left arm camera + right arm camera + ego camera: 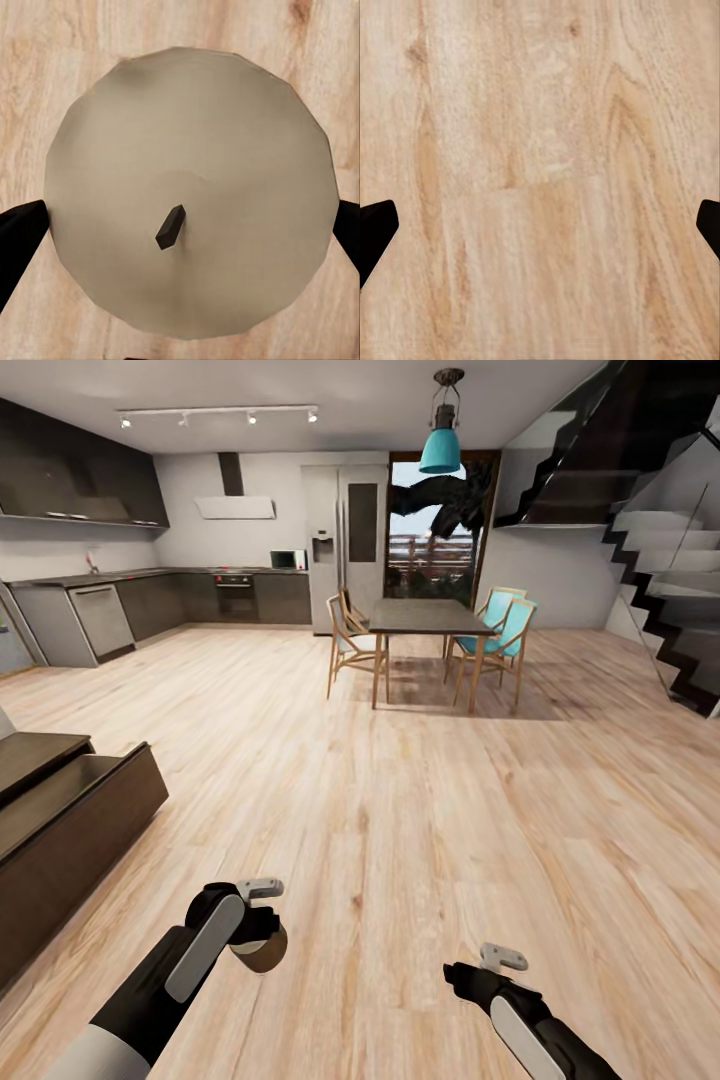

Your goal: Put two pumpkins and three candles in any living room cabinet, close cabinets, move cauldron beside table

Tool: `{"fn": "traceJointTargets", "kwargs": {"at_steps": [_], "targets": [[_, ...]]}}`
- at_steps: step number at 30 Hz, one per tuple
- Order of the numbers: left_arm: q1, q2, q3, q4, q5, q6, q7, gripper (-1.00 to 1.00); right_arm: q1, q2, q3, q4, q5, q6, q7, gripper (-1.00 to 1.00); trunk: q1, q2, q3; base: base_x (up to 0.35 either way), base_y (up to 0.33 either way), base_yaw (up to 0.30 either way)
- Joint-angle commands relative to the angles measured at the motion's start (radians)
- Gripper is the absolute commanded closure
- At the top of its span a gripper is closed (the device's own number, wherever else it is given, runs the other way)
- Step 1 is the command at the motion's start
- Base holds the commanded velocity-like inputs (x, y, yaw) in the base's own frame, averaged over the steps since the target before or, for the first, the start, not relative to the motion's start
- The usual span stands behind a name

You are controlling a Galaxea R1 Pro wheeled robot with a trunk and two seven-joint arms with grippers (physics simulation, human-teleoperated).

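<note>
My left gripper [255, 945] is shut on a candle [264, 954], a stubby grey-tan cylinder held low over the wood floor. In the left wrist view the candle [187, 187] shows its round top and dark wick, with a black finger [19, 240] against each side. The cabinet [60, 830], long, low and dark brown, stands at the left with a drawer [95, 772] pulled out, just ahead and left of the held candle. My right gripper [468, 975] hangs open over bare floor, fingertips [375, 225] wide apart. The pumpkins, the cauldron and the table are out of view.
A dark dining set [430, 618] with wooden and teal chairs stands mid-room ahead. Kitchen counters [150, 605] and a fridge [345, 545] line the back wall. A staircase [660, 590] rises at the right. Open wood floor [400, 810] lies between me and them.
</note>
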Motion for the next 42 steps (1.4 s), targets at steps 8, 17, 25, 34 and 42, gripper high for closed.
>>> {"fn": "traceJointTargets", "kwargs": {"at_steps": [8,17,25,34,42], "targets": [[-0.001,0.001,-0.002,-0.001,0.008,0.001,0.010,1.00,-0.001,-0.001,0.005,-0.002,-0.008,0.002,-0.010,-1.00,0.000,0.000,-0.001,0.320,-0.077,0.000],[-0.001,0.001,-0.003,-0.001,0.008,0.000,0.010,1.00,-0.001,-0.001,0.005,-0.002,-0.008,0.001,-0.012,-1.00,0.000,0.000,-0.001,0.320,-0.073,0.000],[-0.001,0.001,-0.003,-0.001,0.008,0.000,0.010,1.00,-0.001,-0.001,0.005,-0.002,-0.008,0.002,-0.014,-1.00,0.000,0.000,-0.001,0.321,-0.073,0.000],[-0.001,0.001,-0.003,0.000,0.008,0.000,0.010,1.00,-0.001,-0.002,0.004,-0.002,-0.008,0.002,-0.015,-1.00,0.000,0.000,-0.001,0.321,-0.073,0.000],[-0.001,0.001,-0.003,0.000,0.008,-0.001,0.010,1.00,-0.001,-0.002,0.003,-0.002,-0.008,0.002,-0.016,-1.00,0.000,0.000,-0.001,0.321,-0.073,0.000]]}}
